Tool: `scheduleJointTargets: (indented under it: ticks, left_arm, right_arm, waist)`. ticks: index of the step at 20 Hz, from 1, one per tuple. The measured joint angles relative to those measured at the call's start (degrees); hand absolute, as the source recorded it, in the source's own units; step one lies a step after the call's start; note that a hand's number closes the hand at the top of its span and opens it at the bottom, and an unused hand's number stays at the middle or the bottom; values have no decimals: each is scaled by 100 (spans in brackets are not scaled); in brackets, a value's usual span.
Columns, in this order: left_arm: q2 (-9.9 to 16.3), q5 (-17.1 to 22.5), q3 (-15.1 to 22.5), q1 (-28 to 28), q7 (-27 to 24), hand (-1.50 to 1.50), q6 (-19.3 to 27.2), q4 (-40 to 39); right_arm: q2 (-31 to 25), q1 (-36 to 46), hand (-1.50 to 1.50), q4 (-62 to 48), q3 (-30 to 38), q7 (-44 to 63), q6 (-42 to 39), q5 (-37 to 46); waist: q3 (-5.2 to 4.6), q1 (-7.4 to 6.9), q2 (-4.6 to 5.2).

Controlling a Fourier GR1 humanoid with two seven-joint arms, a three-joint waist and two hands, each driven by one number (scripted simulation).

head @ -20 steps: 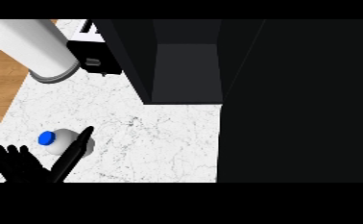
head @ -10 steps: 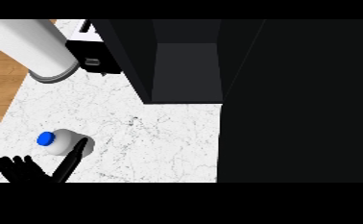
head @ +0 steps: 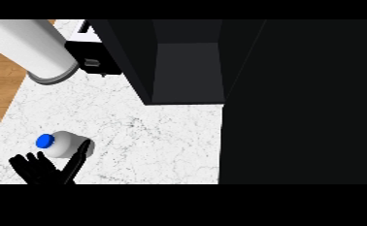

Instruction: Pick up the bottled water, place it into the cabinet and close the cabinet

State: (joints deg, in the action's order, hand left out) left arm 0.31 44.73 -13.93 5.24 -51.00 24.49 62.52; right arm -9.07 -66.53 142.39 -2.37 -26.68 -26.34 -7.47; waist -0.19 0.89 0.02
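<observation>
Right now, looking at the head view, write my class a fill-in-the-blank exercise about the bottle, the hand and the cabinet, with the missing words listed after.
1. The cap of the bottled water is coloured ____.
2. The cabinet stands with its door ____.
3. The black hand shows at the lower ____ corner of the view, its fingers straight beside the bottle.
4. The bottle rests on the white marbled ____, not inside the cabinet.

Missing words: blue; open; left; counter
</observation>
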Motion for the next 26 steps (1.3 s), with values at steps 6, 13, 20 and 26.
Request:
scheduleJointTargets:
  ticks: [6,13,20,26]
  left_arm:
    - [-9,241,-153,-409,-499,150,-778,-768]
    - [60,352,-345,-949,-799,150,-1110,-1361]
    - [77,155,-353,-980,-951,150,-1156,-1315]
    - [286,-734,952,-1356,-294,150,-1967,-1422]
  right_arm:
    - [-10,-72,-150,9,173,-73,-109,-13]
    - [16,-160,-150,4,344,-168,-283,-32]
    - [119,-235,-150,-27,424,-292,-429,-41]
    - [88,-197,-150,-120,333,-398,-450,19]
  waist:
    - [5,1,2]
    - [9,6,1]
    - [14,-25,-2]
    - [11,166,6]
